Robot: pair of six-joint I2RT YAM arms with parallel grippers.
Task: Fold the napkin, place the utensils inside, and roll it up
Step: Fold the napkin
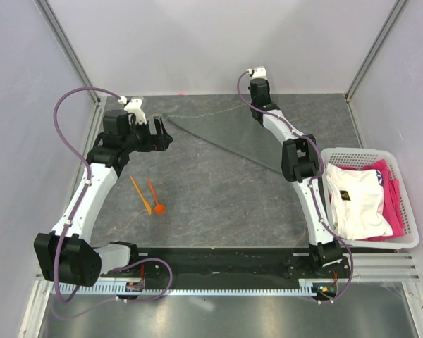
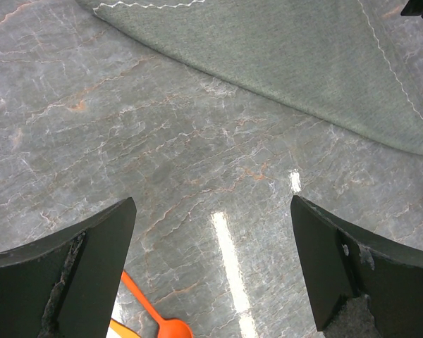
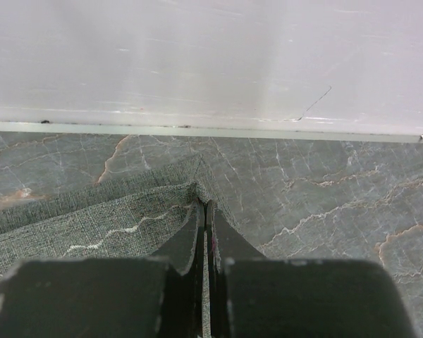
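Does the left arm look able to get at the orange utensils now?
Probably yes: the left gripper hangs empty with jaws open, and the utensils lie uncovered on bare table beside that arm.

bare table mid-front, basket flanking right edge

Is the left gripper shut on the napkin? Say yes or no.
No, the left gripper stands open, clear of the napkin.

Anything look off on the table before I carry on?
Nothing spilled or damaged. The napkin lies skewed, one edge running diagonally, its far corner pinched in the shut right claw by the back wall. The two orange utensils lie loose outside it, near the open left claw.
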